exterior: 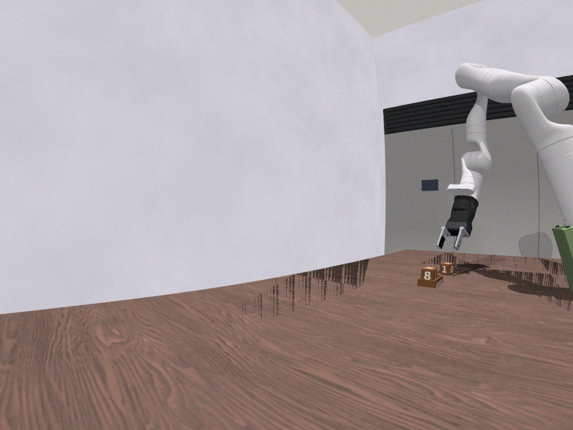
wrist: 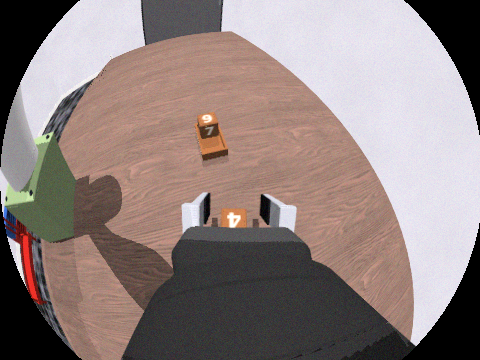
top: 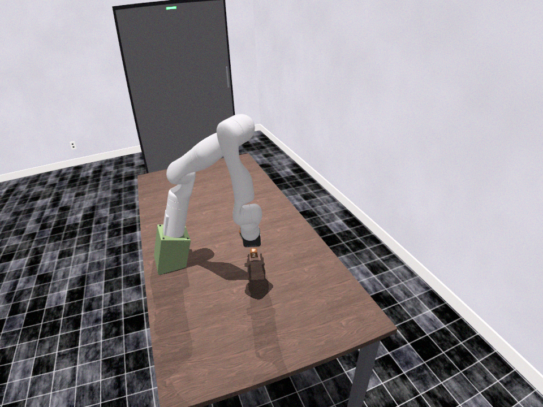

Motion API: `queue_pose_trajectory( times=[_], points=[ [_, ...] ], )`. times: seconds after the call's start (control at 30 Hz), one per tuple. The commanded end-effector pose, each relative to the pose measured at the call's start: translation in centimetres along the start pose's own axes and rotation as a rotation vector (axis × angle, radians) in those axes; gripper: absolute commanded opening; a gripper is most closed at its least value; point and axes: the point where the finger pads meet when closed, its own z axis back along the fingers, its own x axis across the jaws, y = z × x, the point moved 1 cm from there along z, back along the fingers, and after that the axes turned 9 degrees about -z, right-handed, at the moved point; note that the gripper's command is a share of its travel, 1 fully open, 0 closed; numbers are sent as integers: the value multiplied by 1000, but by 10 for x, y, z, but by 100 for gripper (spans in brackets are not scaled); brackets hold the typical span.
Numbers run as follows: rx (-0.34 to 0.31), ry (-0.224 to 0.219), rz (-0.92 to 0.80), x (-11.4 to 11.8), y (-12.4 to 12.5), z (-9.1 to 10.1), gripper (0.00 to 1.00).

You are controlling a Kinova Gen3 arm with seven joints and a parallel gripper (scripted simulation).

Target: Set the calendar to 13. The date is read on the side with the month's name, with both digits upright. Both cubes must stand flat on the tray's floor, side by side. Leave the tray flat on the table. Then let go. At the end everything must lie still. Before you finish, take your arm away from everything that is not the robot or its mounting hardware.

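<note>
Wrist view: the tray (exterior: 429,283) (wrist: 215,155) lies ahead of the gripper (exterior: 449,247) (wrist: 235,204), one cube (exterior: 428,273) (wrist: 208,126) inside — the other cube (top: 253,254) (exterior: 447,268) (wrist: 234,218) sits below the spread, unloaded fingers, outside it; 13 remains unset — placing and probably turning are left

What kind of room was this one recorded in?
Probably a lab or workshop room, though the pictures don't settle which: a white robot arm is mounted on a green block on a wooden table, with a dark door and plain pale walls behind.
</note>
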Motion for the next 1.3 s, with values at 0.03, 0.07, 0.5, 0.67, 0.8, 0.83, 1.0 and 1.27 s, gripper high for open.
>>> queue_pose_trajectory(
  times=[0.03, 0.07, 0.5, 0.67, 0.8, 0.83, 1.0, 1.27],
  points=[
    [-25, -6, 10, 1, 2, 4, 100],
    [-30, -6, 10, 0, 2, 4, 100],
    [-66, -10, 9, 1, 3, 3, 100],
    [-116, -15, 8, 1, 5, 1, 100],
    [-180, -25, 7, 1, 6, 1, 100],
    [-195, -28, 7, 1, 7, 1, 100],
    [-261, -42, 9, 0, 7, 2, 100],
    [-292, -49, 10, -1, 7, 3, 100]
  ],
)
